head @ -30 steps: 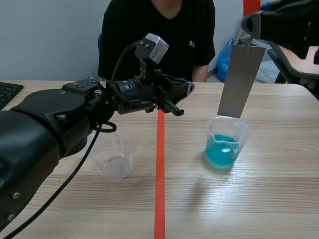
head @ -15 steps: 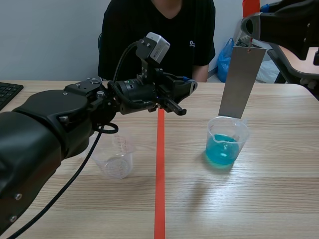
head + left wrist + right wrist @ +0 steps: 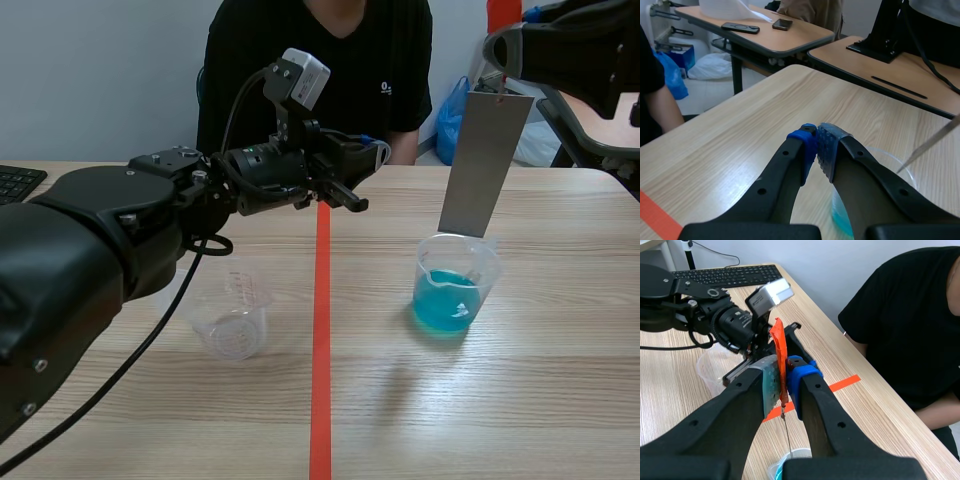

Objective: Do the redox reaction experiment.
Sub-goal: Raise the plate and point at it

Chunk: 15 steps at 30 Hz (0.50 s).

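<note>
A grey metal strip (image 3: 484, 165) hangs upright by an orange-red tab (image 3: 779, 352) pinched in my right gripper (image 3: 503, 70), which is shut on it high at the table's right. The strip's lower edge sits about level with the rim of a clear beaker of blue liquid (image 3: 452, 290). From the right wrist the strip (image 3: 787, 435) appears edge-on above that beaker's rim (image 3: 792, 456). My left gripper (image 3: 368, 165) is shut on nothing, raised over the tape line at mid-table. Under its closed fingertips (image 3: 817, 145) lies bare table. An empty clear beaker (image 3: 232, 315) stands left of the line.
A person in a black shirt (image 3: 330, 70) sits across the table. A keyboard (image 3: 15, 185) lies at the far left edge. The orange-red tape line (image 3: 321, 340) runs down the table's middle. Other desks (image 3: 770, 37) stand beyond the table's right side.
My left gripper has risen slightly and drawn back to the left. The strip, the right gripper and both beakers have stayed put.
</note>
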Tool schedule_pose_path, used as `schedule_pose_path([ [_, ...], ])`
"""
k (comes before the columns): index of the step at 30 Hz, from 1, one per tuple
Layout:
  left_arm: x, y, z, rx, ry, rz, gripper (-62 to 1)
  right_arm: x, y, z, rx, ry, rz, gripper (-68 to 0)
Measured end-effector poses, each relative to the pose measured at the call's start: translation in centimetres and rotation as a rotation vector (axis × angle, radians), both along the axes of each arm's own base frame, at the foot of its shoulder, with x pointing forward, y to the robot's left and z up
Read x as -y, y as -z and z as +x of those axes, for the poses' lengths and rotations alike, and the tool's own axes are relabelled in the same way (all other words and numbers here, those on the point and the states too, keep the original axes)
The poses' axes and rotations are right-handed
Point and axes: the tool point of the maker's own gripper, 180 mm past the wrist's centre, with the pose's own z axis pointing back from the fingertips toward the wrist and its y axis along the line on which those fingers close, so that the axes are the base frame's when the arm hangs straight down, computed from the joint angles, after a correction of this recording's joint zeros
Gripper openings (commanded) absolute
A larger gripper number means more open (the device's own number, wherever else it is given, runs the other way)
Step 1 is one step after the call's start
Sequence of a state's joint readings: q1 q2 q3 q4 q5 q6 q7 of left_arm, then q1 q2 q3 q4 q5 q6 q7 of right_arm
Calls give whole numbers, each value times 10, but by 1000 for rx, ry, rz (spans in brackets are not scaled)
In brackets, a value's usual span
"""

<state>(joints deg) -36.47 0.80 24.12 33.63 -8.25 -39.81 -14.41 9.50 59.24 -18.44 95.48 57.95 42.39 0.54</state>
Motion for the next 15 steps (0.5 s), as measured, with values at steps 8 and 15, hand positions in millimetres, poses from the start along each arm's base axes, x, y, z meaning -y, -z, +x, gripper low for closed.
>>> schedule_pose_path([
  [8,3,8,-2,-14,15,0,-567,0,0,0,0,0,0,-662],
  [15,3,4,-2,-5,12,-22,-567,0,0,0,0,0,0,-662],
])
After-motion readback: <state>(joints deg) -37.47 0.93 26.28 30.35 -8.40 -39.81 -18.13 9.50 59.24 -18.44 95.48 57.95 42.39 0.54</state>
